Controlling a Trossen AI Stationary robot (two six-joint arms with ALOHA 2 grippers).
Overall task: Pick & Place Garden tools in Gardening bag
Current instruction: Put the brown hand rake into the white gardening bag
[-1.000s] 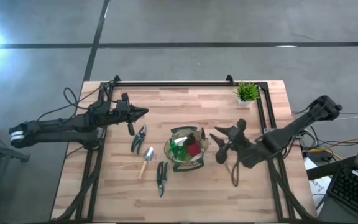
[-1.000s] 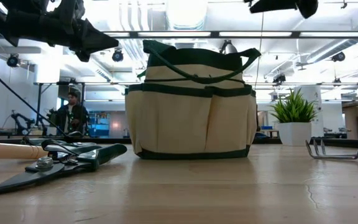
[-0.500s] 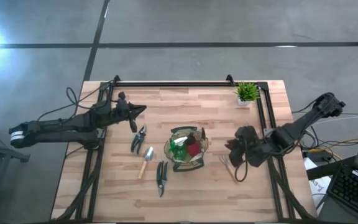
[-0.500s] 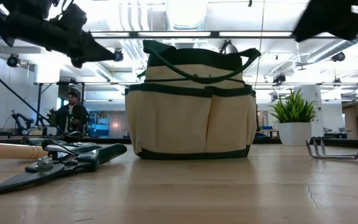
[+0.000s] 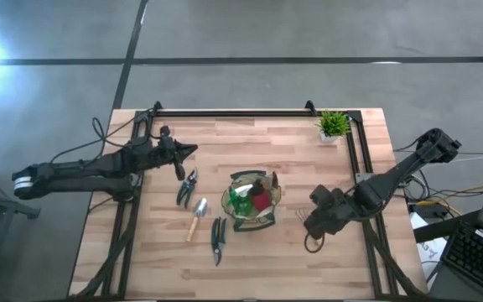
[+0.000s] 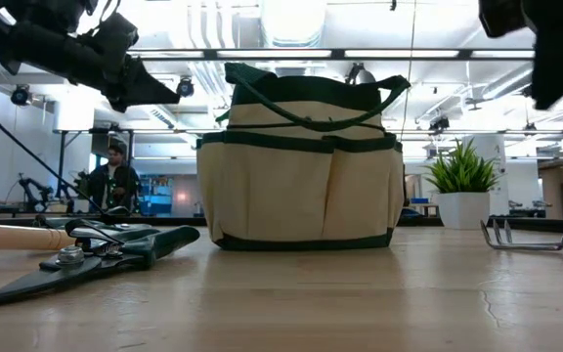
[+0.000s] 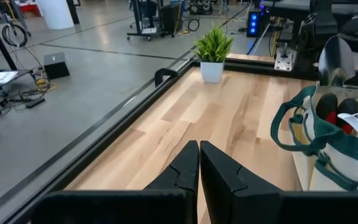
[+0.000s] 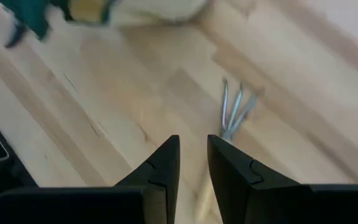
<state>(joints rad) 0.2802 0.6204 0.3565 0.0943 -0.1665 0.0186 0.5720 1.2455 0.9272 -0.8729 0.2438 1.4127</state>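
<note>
The olive-tan gardening bag stands upright at the table's middle, with a green spray bottle and a red-and-black piece inside. Left of it lie black pruning shears, a wood-handled trowel and second shears. The wood-handled rake lies flat to the bag's right. My right gripper hangs over the rake, pointing down, its fingers a little apart above the handle. My left gripper is shut and empty, above the table's far left part.
A small potted plant stands at the far right corner. A black frame rail runs along the table's far edge and down both sides. Bare wood lies between the bag and the near edge. A person stands in the room behind.
My right gripper has drawn away from the bag toward the table's right and near edge, has tipped from level to pointing down, and has come down over the rake. The rake and the other tools have stayed where they were.
</note>
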